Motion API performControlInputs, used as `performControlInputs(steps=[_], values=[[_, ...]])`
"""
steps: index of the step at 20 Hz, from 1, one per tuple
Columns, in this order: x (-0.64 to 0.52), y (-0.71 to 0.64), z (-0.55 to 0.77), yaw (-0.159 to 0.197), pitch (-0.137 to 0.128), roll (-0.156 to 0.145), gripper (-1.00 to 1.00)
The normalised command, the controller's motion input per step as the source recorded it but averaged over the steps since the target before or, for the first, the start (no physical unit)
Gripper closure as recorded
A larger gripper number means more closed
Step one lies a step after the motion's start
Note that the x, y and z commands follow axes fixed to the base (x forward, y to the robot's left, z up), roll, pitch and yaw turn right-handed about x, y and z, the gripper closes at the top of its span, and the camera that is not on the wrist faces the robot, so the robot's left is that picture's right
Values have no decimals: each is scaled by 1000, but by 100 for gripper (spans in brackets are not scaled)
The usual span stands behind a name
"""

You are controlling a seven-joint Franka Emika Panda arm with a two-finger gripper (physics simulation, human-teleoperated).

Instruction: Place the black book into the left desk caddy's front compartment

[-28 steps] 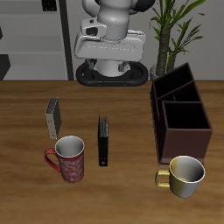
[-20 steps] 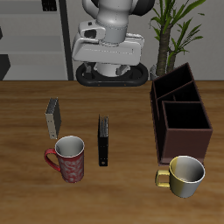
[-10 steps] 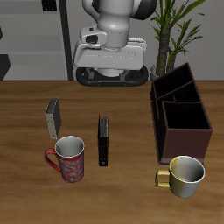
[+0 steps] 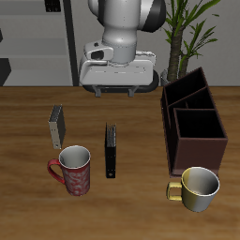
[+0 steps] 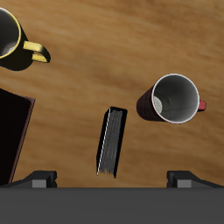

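end effector (image 4: 112,92) wide open, high behind the black book (image 4: 111,151), well apart.

exterior cam sits out front and above, facing back at me over the whole worktop (image 4: 141,202). my wrist cam looks straight down from well above, much closer in, flipped half a turn against it. both catch the black book (image 4: 111,151) (image 5: 111,141), red mug (image 4: 73,172) (image 5: 176,98) and yellow mug (image 4: 197,187) (image 5: 16,37).
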Motion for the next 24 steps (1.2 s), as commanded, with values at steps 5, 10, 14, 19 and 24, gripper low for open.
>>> performControlInputs(steps=[5,10,14,19,24], values=[[71,11,-188,37,-14,22,-100],[54,-27,-207,13,17,3,-100],[31,-46,-130,-5,14,-16,-100],[-22,7,-117,-4,4,-8,-100],[25,-50,-146,-10,16,-19,-100]])
